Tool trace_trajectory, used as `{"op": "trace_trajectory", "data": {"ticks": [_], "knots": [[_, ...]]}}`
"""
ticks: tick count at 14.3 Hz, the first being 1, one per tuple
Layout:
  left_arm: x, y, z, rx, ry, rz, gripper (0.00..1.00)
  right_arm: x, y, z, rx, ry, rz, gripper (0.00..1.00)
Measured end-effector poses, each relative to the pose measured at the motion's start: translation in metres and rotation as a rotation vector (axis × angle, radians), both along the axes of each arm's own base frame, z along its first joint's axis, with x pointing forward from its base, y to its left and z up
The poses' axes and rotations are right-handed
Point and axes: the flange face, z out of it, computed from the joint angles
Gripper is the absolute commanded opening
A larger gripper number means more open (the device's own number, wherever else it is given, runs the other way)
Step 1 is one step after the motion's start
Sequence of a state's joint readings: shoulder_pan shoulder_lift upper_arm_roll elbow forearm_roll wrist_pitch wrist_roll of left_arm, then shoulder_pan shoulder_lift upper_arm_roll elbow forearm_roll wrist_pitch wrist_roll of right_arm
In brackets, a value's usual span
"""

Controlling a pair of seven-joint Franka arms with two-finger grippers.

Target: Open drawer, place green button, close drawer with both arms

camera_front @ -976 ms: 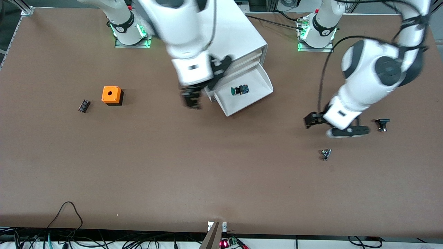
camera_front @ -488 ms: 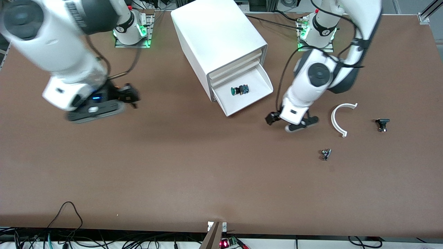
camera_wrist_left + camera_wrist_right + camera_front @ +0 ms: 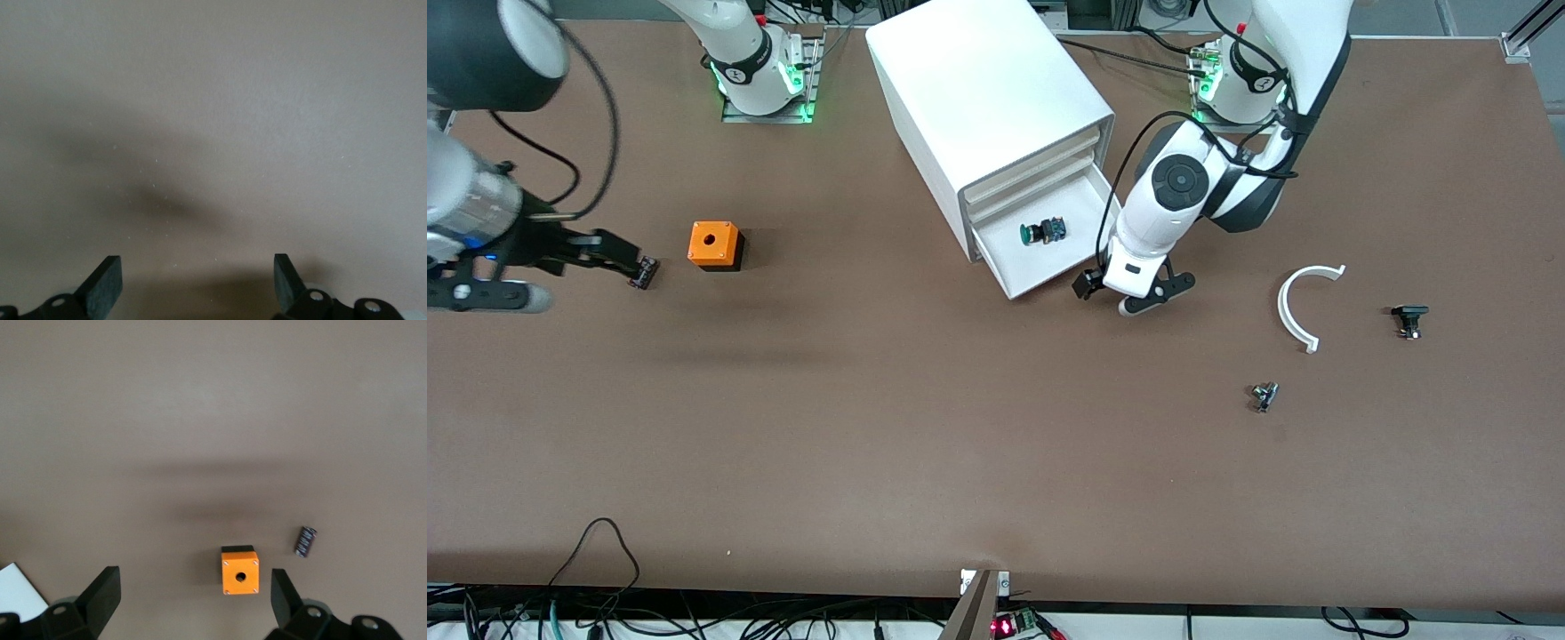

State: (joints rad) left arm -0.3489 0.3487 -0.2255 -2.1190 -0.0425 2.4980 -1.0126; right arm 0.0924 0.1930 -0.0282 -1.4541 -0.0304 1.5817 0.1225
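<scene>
The white cabinet (image 3: 978, 80) stands between the two arm bases. One of its lower drawers (image 3: 1040, 267) is pulled open. The green-capped button (image 3: 1042, 232) lies inside it on its side. My left gripper (image 3: 1089, 286) is low beside the open drawer's front corner, toward the left arm's end. Its fingers are open and empty over bare table in the left wrist view (image 3: 197, 280). My right gripper (image 3: 618, 256) is up in the air toward the right arm's end of the table. It is open and empty in the right wrist view (image 3: 193, 597).
An orange box (image 3: 714, 244) (image 3: 240, 572) and a small dark block (image 3: 645, 271) (image 3: 305, 541) lie under the right gripper's reach. A white curved piece (image 3: 1294, 307), a black-capped part (image 3: 1408, 318) and a small metal part (image 3: 1264, 396) lie toward the left arm's end.
The right arm swung away from the drawer toward its own end of the table. The left arm moved in to the drawer's front corner, uncovering the white curved piece.
</scene>
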Motion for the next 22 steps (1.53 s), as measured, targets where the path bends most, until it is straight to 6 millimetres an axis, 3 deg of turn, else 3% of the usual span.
{"op": "trace_trajectory", "data": {"ticks": [2, 5, 11, 14, 16, 18, 19, 21, 22], "knots": [[-0.011, -0.008, -0.017, 0.005, 0.017, 0.012, 1.0, -0.003, -0.018, 0.001, -0.006, 0.009, -0.018, 1.0], [-0.029, -0.025, -0.032, 0.014, 0.042, 0.004, 1.0, -0.009, -0.025, -0.003, -0.009, 0.041, -0.001, 1.0], [-0.108, -0.098, -0.035, -0.011, 0.091, -0.156, 1.0, -0.049, -0.039, -0.008, -0.002, 0.021, -0.004, 1.0], [-0.116, -0.104, -0.031, -0.014, 0.09, -0.172, 1.0, -0.059, -0.04, -0.004, 0.003, -0.003, 0.014, 1.0], [-0.111, -0.103, -0.028, -0.022, 0.079, -0.164, 1.0, -0.059, -0.041, -0.004, 0.005, -0.008, 0.045, 1.0], [-0.082, -0.089, -0.001, -0.056, 0.015, -0.113, 1.0, -0.059, -0.042, -0.001, 0.005, -0.015, 0.044, 1.0], [-0.056, -0.072, 0.024, -0.077, -0.034, -0.066, 1.0, -0.059, -0.044, 0.002, 0.005, -0.022, 0.041, 1.0], [-0.001, -0.013, 0.087, -0.088, -0.139, -0.017, 1.0, -0.059, -0.051, 0.009, 0.005, -0.036, 0.03, 1.0], [0.016, 0.018, 0.117, -0.07, -0.174, -0.04, 1.0, -0.059, -0.054, 0.011, 0.006, -0.04, 0.028, 1.0]]}}
